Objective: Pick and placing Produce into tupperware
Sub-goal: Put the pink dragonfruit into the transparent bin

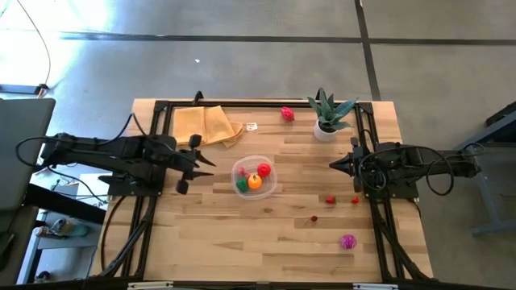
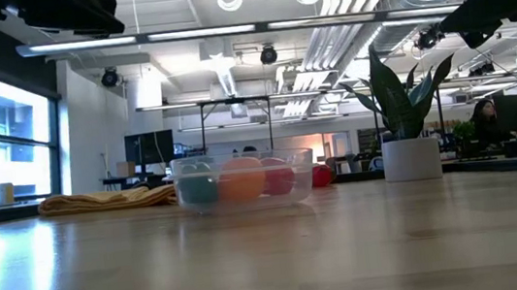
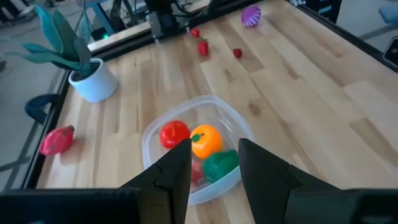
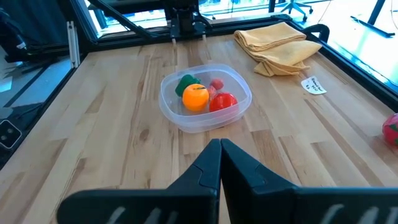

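Beyond the tupperware (image 3: pixel 198 149), magenta produce (image 3: pixel 251 15) shows.

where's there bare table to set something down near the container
Bare wood lies in front of the tupperware, in the near left quarter of the table. Also between it and the potted plant. The near right is crowded with loose produce. The tan cloth fills the far left.
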Tool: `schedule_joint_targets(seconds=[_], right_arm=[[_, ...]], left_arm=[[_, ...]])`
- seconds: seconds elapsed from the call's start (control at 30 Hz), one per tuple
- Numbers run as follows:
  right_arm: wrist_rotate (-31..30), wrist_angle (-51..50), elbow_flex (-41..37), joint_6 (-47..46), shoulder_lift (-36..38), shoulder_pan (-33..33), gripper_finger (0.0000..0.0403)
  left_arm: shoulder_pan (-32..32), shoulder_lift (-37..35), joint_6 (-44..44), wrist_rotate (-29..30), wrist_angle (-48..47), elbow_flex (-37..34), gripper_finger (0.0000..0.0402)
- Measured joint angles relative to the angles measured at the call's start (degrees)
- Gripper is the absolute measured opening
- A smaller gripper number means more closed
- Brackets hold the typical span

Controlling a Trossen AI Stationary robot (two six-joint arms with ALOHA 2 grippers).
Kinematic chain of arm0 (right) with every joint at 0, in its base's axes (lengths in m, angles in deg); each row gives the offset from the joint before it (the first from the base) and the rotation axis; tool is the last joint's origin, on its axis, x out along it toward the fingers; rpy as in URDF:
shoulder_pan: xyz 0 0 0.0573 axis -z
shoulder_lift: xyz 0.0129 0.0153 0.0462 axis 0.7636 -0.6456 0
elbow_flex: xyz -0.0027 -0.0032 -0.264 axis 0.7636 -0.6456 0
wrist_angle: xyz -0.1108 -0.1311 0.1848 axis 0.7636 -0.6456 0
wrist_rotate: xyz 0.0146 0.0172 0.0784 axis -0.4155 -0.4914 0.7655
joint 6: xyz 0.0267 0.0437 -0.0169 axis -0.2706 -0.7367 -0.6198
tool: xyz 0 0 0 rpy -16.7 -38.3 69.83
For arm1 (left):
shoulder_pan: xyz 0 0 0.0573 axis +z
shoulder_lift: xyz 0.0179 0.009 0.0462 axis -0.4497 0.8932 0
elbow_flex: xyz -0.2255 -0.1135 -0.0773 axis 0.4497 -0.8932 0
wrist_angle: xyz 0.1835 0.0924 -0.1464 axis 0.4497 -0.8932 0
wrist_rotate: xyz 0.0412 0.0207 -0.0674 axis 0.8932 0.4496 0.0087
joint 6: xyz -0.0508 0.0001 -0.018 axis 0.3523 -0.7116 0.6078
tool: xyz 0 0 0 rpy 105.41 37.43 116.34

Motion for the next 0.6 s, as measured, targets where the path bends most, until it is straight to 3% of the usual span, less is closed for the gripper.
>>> schedule_joint_targets(seconds=[0.6], right_arm=[[-0.01,0.0,0.0,0.0,0.0,0.0,0.0]], left_arm=[[0.02,0.81,0.07,0.23,-0.63,0.02,0.012]])
